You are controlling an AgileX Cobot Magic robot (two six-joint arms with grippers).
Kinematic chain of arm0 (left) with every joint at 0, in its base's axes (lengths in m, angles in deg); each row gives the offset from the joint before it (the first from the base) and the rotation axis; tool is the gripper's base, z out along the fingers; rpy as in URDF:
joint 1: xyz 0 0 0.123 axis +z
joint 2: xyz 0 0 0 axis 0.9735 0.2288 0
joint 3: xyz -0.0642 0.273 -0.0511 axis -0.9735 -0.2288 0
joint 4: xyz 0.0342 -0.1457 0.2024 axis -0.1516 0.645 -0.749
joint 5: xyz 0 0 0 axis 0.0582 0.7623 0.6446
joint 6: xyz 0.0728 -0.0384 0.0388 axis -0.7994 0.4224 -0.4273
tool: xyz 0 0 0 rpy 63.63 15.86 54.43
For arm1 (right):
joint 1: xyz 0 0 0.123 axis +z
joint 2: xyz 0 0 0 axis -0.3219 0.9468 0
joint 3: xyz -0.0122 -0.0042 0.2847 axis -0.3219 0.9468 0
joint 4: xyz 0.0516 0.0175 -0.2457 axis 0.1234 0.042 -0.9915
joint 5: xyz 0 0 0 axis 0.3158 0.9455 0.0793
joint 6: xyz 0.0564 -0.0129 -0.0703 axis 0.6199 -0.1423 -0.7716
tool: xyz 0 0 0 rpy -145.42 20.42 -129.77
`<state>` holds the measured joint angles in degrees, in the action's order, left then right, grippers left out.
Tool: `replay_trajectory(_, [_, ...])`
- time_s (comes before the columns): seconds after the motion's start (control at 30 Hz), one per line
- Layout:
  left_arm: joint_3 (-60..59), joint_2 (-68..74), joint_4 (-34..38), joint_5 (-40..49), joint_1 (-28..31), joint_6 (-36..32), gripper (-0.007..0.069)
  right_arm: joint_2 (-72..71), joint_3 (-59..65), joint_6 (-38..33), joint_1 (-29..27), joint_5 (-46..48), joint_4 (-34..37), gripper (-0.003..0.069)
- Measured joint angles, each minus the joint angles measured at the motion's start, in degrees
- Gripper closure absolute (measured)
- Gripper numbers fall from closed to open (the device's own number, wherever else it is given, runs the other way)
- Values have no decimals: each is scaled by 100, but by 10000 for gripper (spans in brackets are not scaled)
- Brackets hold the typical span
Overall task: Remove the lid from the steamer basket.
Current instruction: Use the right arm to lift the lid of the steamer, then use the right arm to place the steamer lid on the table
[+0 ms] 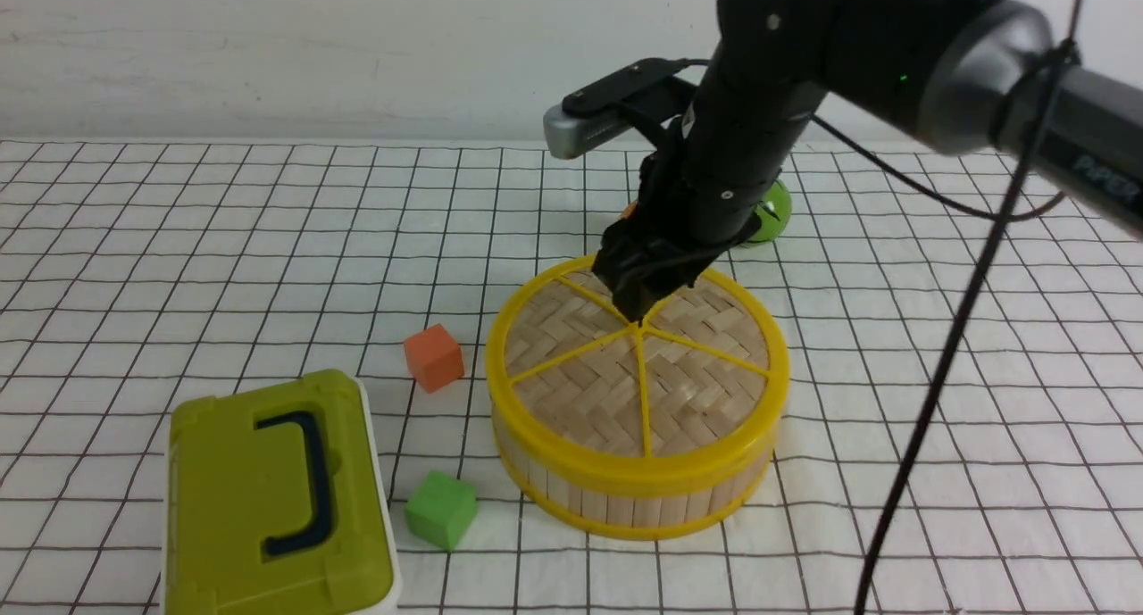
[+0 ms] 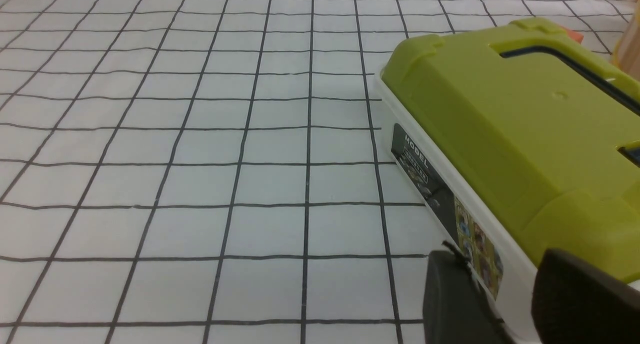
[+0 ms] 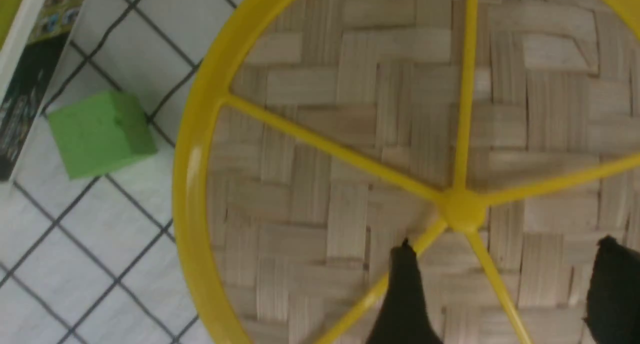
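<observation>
The lid [image 1: 625, 374], a woven tan bamboo disc with a yellow rim and yellow spokes, sits on the steamer basket [image 1: 625, 499] at the table's middle. My right gripper [image 1: 639, 314] is open and hangs low over the lid's far half, close to the centre hub [image 3: 462, 211]. In the right wrist view its fingers [image 3: 405, 294] stand apart either side of a yellow spoke, holding nothing. My left gripper [image 2: 505, 294] is out of the front view. In its wrist view the dark fingers stand apart beside the olive-green box, empty.
An olive-green box with a dark handle [image 1: 277, 490] stands at the front left, also in the left wrist view [image 2: 515, 134]. An orange cube [image 1: 434, 357] and a green cube [image 1: 440, 509] lie left of the basket. A green ball [image 1: 770, 211] sits behind the right arm.
</observation>
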<state>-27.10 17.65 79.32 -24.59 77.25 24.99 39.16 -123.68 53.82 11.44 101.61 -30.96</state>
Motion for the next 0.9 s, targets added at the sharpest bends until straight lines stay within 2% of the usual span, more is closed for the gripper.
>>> replay_trajectory(0.13, [0, 0, 0, 0, 0, 0, 385, 356, -208, 43, 2, -167, -26, 205])
replay_trajectory(0.2, [0, 0, 0, 0, 0, 0, 385, 438, -211, 43, 2, -182, -33, 243])
replay_trajectory(0.37, [0, 0, 0, 0, 0, 0, 385, 541, -211, 43, 2, -111, -26, 432])
replay_trajectory(0.43, [0, 0, 0, 0, 0, 0, 385, 530, -223, 43, 7, -62, -19, 550])
replay_trajectory(0.73, [0, 0, 0, 0, 0, 0, 385, -104, -284, 43, -20, 300, -323, 554])
replay_trajectory(0.83, [0, 0, 0, 0, 0, 0, 385, -686, -266, 43, -277, 300, -394, 554])
replay_trajectory(0.9, [0, 0, 0, 0, 0, 0, 385, -1150, -1, 43, -688, 285, -370, 554])
